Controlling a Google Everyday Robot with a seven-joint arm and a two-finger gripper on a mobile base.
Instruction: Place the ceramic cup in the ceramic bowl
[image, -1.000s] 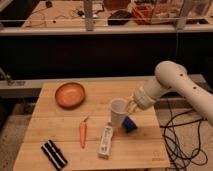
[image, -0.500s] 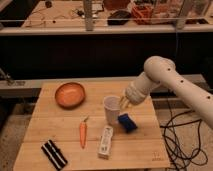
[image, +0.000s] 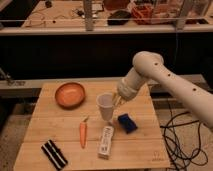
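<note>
The white ceramic cup hangs a little above the wooden table, held at its right rim by my gripper, which is shut on it. The cup is slightly tilted, its mouth up. The orange ceramic bowl sits on the table's back left, empty, a short way left of the cup. My white arm reaches in from the right.
An orange carrot lies in front of the cup. A flat white printed tube lies at the front middle, a blue sponge to its right, a black object at the front left. Cables lie on the floor right of the table.
My gripper has carried the cup leftward and slightly up, away from the blue sponge and closer to the bowl.
</note>
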